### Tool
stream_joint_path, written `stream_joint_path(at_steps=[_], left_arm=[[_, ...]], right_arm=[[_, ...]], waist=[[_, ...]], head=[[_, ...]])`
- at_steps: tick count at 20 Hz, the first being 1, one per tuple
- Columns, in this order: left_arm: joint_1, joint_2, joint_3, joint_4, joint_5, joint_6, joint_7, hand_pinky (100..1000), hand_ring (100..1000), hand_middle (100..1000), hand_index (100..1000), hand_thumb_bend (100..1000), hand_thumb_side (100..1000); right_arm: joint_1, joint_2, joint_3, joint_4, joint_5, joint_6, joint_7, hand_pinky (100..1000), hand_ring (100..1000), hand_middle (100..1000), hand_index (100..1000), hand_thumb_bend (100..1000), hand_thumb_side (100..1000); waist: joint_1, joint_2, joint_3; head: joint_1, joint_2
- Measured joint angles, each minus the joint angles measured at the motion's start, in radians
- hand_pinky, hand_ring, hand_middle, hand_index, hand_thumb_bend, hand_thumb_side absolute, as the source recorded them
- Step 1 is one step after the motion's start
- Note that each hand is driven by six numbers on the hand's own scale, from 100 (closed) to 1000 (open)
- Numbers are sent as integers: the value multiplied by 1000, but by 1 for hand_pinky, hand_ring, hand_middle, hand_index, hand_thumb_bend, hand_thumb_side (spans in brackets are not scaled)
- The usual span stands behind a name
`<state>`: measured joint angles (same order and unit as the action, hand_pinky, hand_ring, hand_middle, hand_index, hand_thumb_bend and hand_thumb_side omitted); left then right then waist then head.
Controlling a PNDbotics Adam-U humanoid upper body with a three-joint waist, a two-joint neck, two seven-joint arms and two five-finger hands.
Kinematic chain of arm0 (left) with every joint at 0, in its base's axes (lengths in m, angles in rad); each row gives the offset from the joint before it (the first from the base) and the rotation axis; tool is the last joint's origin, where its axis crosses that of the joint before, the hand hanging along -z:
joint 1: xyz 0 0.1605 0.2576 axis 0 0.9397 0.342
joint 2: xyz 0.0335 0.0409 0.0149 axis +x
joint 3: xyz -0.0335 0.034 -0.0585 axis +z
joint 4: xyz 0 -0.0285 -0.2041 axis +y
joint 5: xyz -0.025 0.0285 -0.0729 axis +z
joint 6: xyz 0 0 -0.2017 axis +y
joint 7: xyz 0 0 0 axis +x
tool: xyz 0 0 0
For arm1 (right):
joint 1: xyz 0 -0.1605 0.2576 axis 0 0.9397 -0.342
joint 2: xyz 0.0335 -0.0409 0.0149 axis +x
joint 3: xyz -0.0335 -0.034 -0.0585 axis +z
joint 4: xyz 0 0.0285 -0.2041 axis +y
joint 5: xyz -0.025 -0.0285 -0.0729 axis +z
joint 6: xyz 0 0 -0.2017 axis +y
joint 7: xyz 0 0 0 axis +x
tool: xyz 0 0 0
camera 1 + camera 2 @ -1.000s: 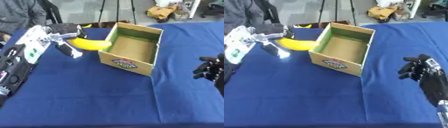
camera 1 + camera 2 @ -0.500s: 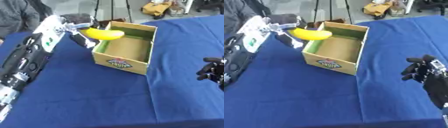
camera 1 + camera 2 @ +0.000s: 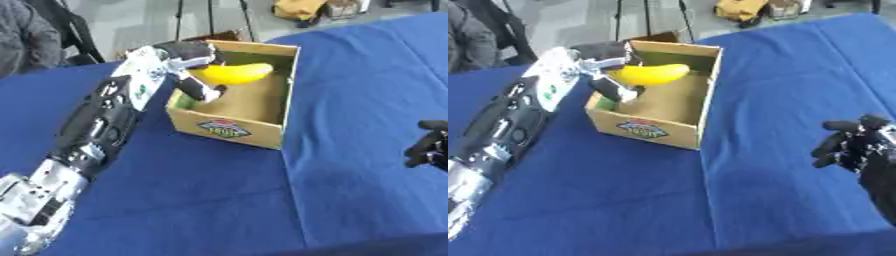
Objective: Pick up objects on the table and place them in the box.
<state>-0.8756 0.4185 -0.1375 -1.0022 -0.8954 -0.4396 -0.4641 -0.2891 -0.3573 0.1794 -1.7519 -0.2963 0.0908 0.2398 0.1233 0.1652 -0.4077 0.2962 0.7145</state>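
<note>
- Two hands show over the blue table (image 3: pixel 350 170); nearest, at the right edge, the right hand (image 3: pixel 859 147) hangs idle, its dark fingers curled in and holding nothing
- From the lower left corner the left arm (image 3: pixel 87 135), black with silver joints near the bottom, stretches up and away toward the box
- Beyond it, near the table's middle, stands the cardboard box (image 3: pixel 229 128), open at the top, a coloured label on its near wall
- At the box's left rim the left hand (image 3: pixel 179 60) reaches over the wall, fingers and thumb curled round the yellow banana (image 3: pixel 232 74)
- Held so, the banana lies roughly level above the box's inside, toward its far left part, its free end pointing right; whether it touches the box floor cannot be told
- Past the far edge of the table lie a grey floor, thin dark stand legs and some tan and yellow things too blurred to name
</note>
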Motion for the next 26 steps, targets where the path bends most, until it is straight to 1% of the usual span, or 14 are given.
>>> stream_joint_path(at_steps=[4,5,6,7,8,9,11,12,13,14,16,20,23,26], left_arm=[[6,-25,0,33,-36,-9,10,610,568,542,675,179,417],[8,-29,0,39,-43,-12,12,613,572,549,681,216,428],[10,-33,0,45,-50,-14,13,616,577,558,690,270,443],[13,-36,0,49,-56,-18,12,622,585,575,705,393,497],[14,-40,0,52,-62,-23,9,626,593,588,716,463,536],[15,-42,0,56,-69,-30,4,635,605,610,737,602,616],[16,-43,0,59,-78,-45,-9,658,631,658,772,806,725],[17,-44,0,59,-80,-51,-13,660,635,661,772,820,733],[19,-44,0,58,-81,-57,-15,672,649,674,774,886,770],[20,-45,0,57,-81,-61,-15,678,654,680,773,910,785],[22,-45,2,47,-78,-67,-9,678,652,684,764,884,808],[32,-34,13,-20,-26,-69,29,680,652,682,759,797,765],[56,6,16,-119,43,-66,69,673,641,672,755,754,687],[115,67,32,-265,152,-43,110,658,623,658,746,719,632]], right_arm=[[-11,0,0,-1,0,1,2,566,604,520,771,100,1000],[-11,0,0,-2,0,1,2,566,604,520,771,100,1000],[-11,0,0,-2,1,1,2,566,604,520,771,100,1000],[-12,0,0,-2,1,1,3,566,604,520,771,100,1000],[-13,0,0,-2,1,1,3,566,604,520,771,100,1000],[-14,0,0,-2,1,1,3,566,604,520,772,100,1000],[-15,0,0,-2,2,0,4,566,604,520,772,100,1000],[-15,0,0,-2,2,0,4,566,604,520,772,100,1000],[-15,0,0,-2,3,0,4,566,604,520,772,100,1000],[-15,0,0,-2,3,0,4,566,604,520,772,100,1000],[-14,0,0,-2,3,0,4,566,604,520,772,100,1000],[-7,0,-1,-2,3,0,4,566,604,521,771,100,1000],[9,1,-6,-2,3,-1,2,566,604,521,772,100,984],[26,1,-13,0,3,-3,-4,566,604,521,772,100,962]], waist=[[3,12,-16],[4,14,-19],[4,15,-20],[4,16,-21],[4,17,-22],[5,17,-22],[5,17,-22],[5,17,-21],[5,17,-19],[4,17,-16],[3,16,-10],[-6,1,14],[-19,-13,47],[-37,-34,86]], head=[[1,-12],[1,-13],[1,-14],[1,-16],[1,-17],[1,-18],[1,-18],[1,-19],[1,-21],[1,-21],[0,-21],[-4,-21],[-21,-20],[-44,-11]])
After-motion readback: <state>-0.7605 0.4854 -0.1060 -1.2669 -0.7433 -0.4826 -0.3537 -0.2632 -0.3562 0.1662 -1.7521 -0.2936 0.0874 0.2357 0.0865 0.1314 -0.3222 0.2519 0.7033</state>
